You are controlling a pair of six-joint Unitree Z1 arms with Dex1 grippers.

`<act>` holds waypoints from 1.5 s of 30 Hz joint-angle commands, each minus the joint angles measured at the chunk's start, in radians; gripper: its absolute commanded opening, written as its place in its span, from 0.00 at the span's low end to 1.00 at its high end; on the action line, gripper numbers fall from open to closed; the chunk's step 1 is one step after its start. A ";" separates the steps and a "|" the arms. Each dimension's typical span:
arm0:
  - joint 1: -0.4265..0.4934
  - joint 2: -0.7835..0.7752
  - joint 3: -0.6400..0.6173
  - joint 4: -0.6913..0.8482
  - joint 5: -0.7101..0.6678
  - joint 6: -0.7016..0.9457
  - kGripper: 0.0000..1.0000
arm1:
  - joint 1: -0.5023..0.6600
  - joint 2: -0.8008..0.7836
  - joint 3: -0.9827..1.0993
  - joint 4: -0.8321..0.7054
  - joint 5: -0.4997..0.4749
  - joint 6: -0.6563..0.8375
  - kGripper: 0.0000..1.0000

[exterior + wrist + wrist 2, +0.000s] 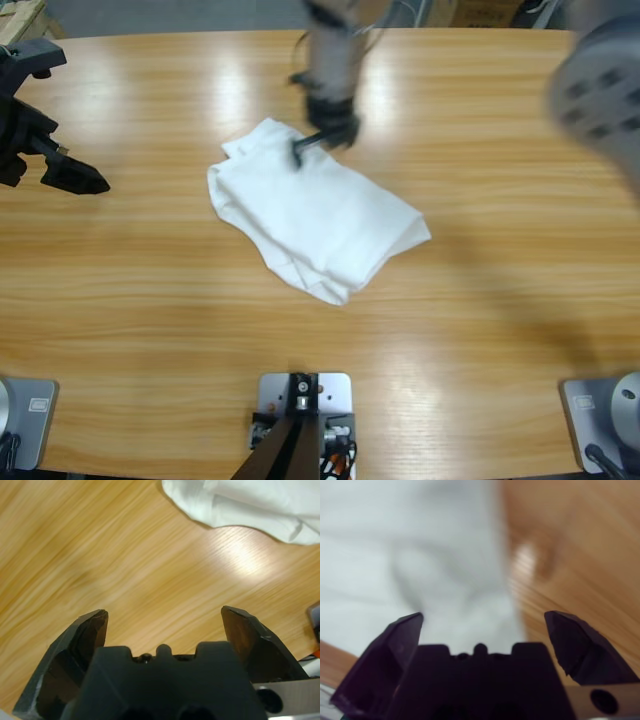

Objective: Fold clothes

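Note:
The clothes are one white T-shirt (315, 215), lying folded and rumpled in the middle of the table. My right gripper (312, 140) comes down from the top and hovers over the shirt's far upper edge. In the right wrist view its jaws (482, 620) stand open, with the white cloth (420, 555) close beneath and nothing between them. My left gripper (85, 180) is at the table's left edge, well apart from the shirt. It is open (165, 617) over bare wood, and a corner of the shirt (250, 505) shows far ahead.
The long wooden table (480, 330) stretches bare around the shirt. A large blurred silver elbow (600, 90) hangs over the upper right corner. Boxes (480, 12) stand beyond the table's far edge.

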 commanded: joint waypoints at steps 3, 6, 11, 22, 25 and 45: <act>-0.206 0.144 -0.018 -0.132 -0.027 0.000 0.89 | -0.223 -0.483 0.557 -0.098 -0.047 -0.045 1.00; -0.280 0.275 -0.164 -0.190 -0.027 0.003 0.89 | -0.228 -0.607 0.742 -0.155 -0.034 -0.033 1.00; -0.318 0.502 -0.444 -0.191 -0.019 0.002 0.89 | -0.230 -0.781 0.882 -0.163 0.010 -0.016 1.00; -0.328 0.736 -0.611 -0.051 -0.025 -0.098 0.88 | -0.275 -0.903 0.955 -0.137 0.027 -0.025 1.00; -0.348 0.761 -0.609 0.022 -0.026 -0.135 0.88 | -0.308 -0.901 0.956 -0.135 0.030 -0.046 1.00; -0.351 0.877 -0.605 0.036 -0.019 -0.229 0.88 | -0.354 -0.916 0.875 -0.089 0.042 -0.073 1.00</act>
